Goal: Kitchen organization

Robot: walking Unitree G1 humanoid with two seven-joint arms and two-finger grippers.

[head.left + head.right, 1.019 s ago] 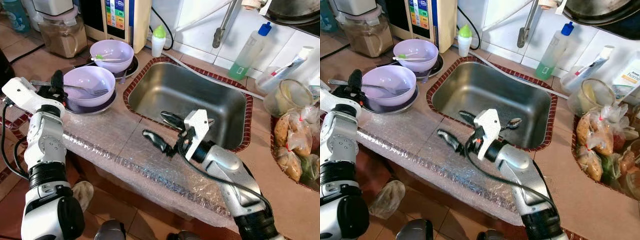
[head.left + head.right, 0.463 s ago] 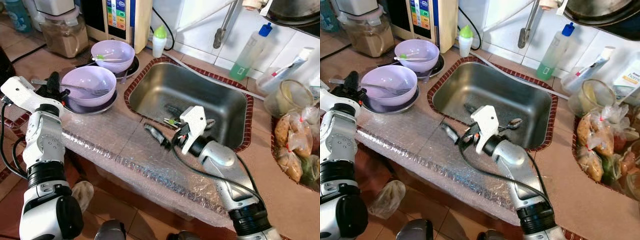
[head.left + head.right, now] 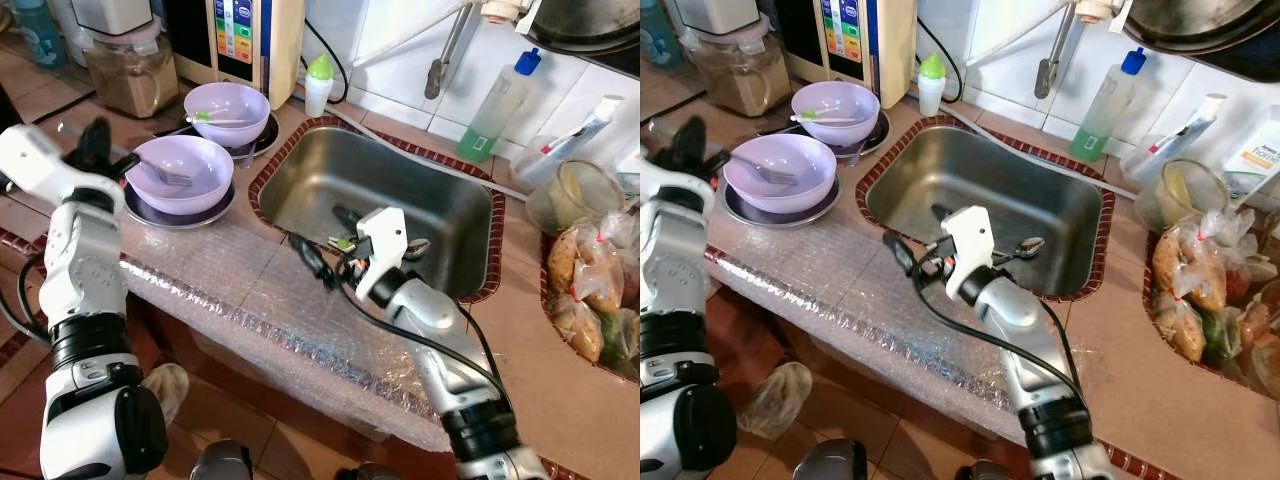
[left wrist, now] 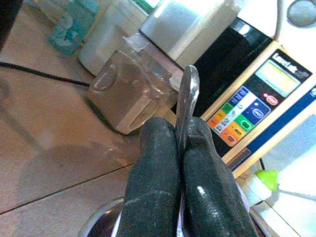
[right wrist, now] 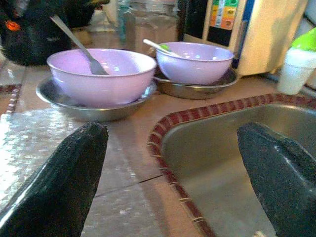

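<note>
Your left gripper is smeared by motion, so its fingers blur together there. At the wrist, those fingers cover most of the fork; just the handle end pokes out beyond them, and the picture's edge cuts the bowl beneath them. Just beyond your right gripper, a spoon lies in the sink. A pot far past it is cut off.

Bright, even daylight; left arm motion-blurred, wrist views soft with glare.
</note>
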